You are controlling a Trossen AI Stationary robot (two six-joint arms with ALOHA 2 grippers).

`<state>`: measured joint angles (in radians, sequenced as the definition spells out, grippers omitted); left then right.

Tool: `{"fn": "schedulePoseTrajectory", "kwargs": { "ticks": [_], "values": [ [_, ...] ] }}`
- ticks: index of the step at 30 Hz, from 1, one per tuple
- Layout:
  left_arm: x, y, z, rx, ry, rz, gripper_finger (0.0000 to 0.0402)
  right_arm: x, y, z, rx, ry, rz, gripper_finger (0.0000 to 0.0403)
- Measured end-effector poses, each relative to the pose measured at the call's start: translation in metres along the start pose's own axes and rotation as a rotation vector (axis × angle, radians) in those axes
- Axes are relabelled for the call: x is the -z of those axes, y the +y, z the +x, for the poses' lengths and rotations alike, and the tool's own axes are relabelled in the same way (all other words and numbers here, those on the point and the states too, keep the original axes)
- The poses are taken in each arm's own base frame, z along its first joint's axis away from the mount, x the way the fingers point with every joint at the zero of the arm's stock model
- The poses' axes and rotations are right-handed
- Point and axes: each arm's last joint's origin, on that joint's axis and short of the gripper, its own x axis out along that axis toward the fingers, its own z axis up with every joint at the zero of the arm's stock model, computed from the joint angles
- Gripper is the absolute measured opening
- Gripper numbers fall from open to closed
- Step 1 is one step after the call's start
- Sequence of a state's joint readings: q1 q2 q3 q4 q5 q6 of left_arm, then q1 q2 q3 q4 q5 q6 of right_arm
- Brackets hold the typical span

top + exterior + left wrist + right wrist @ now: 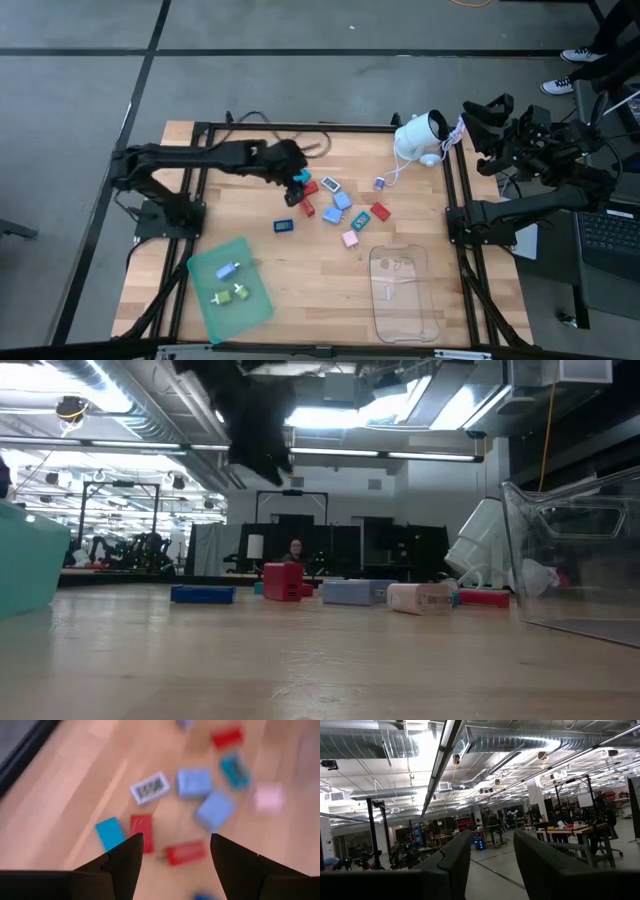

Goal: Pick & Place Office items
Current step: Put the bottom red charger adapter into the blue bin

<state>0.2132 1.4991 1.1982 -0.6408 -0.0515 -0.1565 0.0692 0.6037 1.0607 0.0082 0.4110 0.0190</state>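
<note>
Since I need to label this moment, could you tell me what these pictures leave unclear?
- Print on the white labelled piece: blurred in the left wrist view.
- Items on the green tray: too small in the high view.
- Left gripper: open over the pieces, its contact height unclear.
- Right gripper: faces the room, showing no table.

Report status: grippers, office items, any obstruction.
Left gripper open, empty, above the office items mid-table. Right gripper parked off the table's right edge, empty. Nothing in the way.
</note>
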Motion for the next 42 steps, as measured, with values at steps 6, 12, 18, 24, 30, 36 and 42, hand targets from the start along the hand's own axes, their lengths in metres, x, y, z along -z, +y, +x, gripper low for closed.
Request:
{"fn": "schedulePoseTrajectory", "kwargs": {
  "ticks": [6, 12, 18, 24, 30, 36, 42],
  "values": [
    [-0.025, -0.012, 0.023, 0.063, 0.085, 0.388, 0.0225, 0.001, 0.0, 0.001, 0.0, 0.004, 0.002, 0.0155],
    [-0.041, -0.026, 0.033, 0.11, 0.19, 0.715, 0.0225, 0.001, 0.0, 0.001, 0.0, 0.004, 0.002, 0.0155],
    [-0.03, -0.031, 0.061, 0.183, 0.365, 0.876, 0.0226, 0.001, 0.0, 0.001, 0.0, 0.004, 0.001, 0.0155],
    [-0.02, -0.039, 0.087, 0.23, 0.426, 0.934, 0.0226, 0.001, 0.0, 0.001, 0.0, 0.004, -0.002, 0.0155],
    [-0.013, -0.04, 0.108, 0.251, 0.48, 0.935, 0.0226, 0.001, 0.0, 0.001, 0.0, 0.005, -0.002, 0.0155],
    [-0.01, -0.039, 0.122, 0.256, 0.487, 0.949, 0.0226, 0.001, 0.0, 0.001, 0.0, 0.004, 0.009, 0.0155],
    [-0.005, -0.037, 0.132, 0.276, 0.51, 0.925, 0.0217, 0.001, 0.0, 0.001, -0.001, 0.005, 0.016, 0.0155]
  ]
}}
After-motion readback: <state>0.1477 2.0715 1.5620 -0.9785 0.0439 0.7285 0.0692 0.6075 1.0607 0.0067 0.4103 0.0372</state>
